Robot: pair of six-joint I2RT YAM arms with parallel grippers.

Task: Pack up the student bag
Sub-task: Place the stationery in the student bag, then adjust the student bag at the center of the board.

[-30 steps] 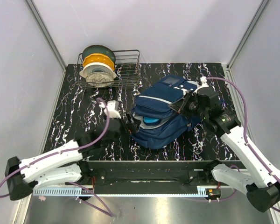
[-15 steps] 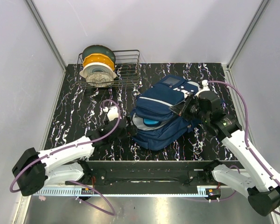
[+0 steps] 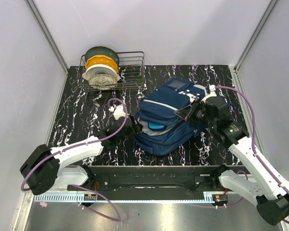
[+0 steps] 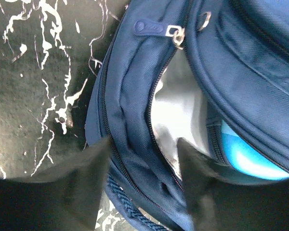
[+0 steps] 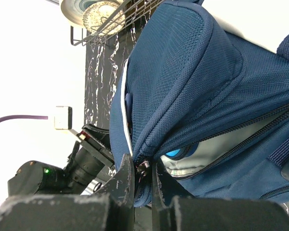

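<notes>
- Far left on the desk (image 3: 77, 125), the dish rack (image 3: 130, 72) with its plates stands well apart from the work. Leave it alone.
- Your left claw (image 4: 135, 192) is low at the near-left end of the bag (image 3: 168, 120). Its jaws stand wide apart, astride the lower lip of the open pocket and holding nothing. You cannot tell from the pictures whether the fingers already touch the fabric.
- The bag lies on its side in the middle of the desk, towards the right, with its main pocket gaping towards the left arm. The pale lining (image 4: 178, 115) shows inside.
- A blue thing (image 4: 250, 154) already sits in the pocket, so the step in hand looks like holding the mouth wide.
- The zip pull (image 4: 151, 27) lies at the far end of the opening, just beyond your left claw.
- Your right claw (image 5: 142, 171) is pinched narrow on the zip edge of the upper flap, lifting it.
- Next, judge the lip centred between the left jaws, then close on fabric only, clear of the blue thing, and keep the right grip steady so the flap does not drop.
</notes>
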